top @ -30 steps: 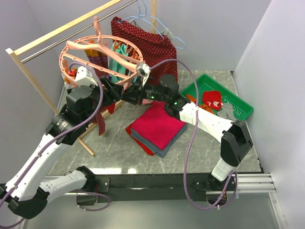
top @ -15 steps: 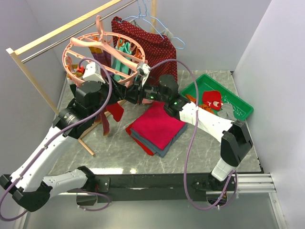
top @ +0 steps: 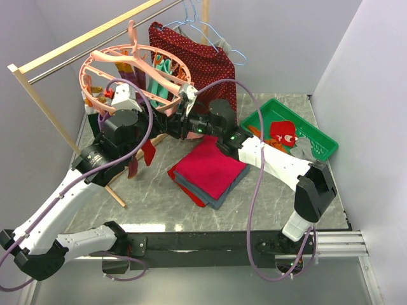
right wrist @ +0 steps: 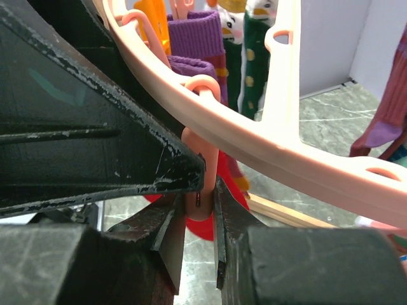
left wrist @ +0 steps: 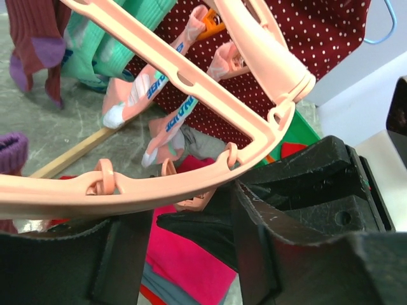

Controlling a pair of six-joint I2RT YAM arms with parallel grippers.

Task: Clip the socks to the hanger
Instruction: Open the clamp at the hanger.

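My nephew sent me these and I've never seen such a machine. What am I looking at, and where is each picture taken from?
These are two robot arms bolted at a table's near edge. The wide picture looks down from above and behind them. The two close-ups come from a camera on each wrist. On the grey table lie a folded red and grey cloth stack and a green tray with a red sock in it. At the back left is a round pink hanger with socks clipped on. The right gripper pinches one pink clip on it. The left gripper sits under the rim with its jaws apart, and I see nothing held in it.
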